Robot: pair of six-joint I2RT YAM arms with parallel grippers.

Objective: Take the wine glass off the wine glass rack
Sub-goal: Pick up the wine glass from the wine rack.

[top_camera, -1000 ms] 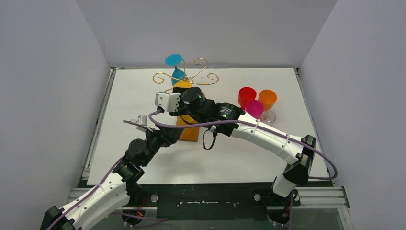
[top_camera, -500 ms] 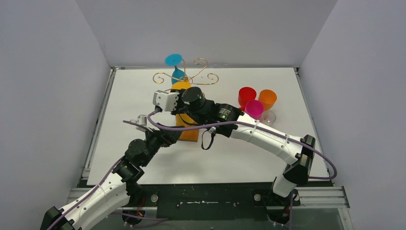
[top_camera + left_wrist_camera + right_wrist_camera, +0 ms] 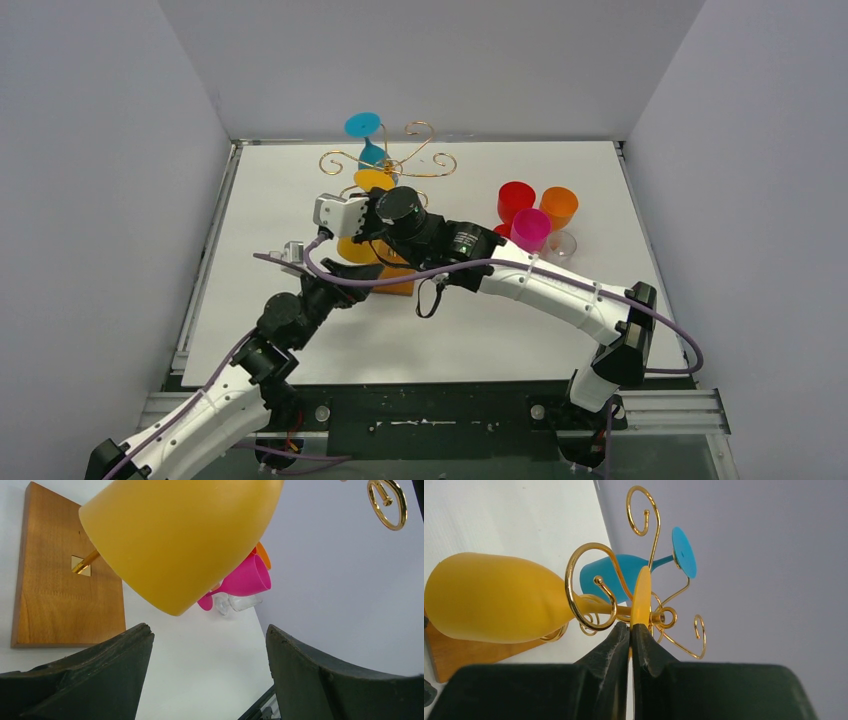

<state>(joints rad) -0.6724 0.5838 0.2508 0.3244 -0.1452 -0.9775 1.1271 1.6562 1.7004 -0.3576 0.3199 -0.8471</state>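
Right pincer (image 3: 630, 628) is closed on the foot of the yellow glass (image 3: 489, 600), with the thin disc pinched edge-on between the two fingers. The glass lies tipped, its stem threaded through a gold scroll of the rack (image 3: 65, 600) and its bowl over the wooden base. Left pincer (image 3: 206, 633) is spread wide under the bowl and touches nothing.

A blue glass (image 3: 609, 572) hangs on a rear scroll, near the yellow foot. Coloured cups (image 3: 530, 225) stand close together on the tabletop (image 3: 480, 330).

Handling, my read:
- The glass looks like frosted plastic, so it is likely light and stiff and not very breakable.
- The surface is smooth, and a rim pinch on the foot could pivot or slip.
- The stem just under the foot is the surer hold, with the bowl cradled from below.
- The wire rack is springy and will probably snag the foot unless the stem slides out along the scroll's opening.
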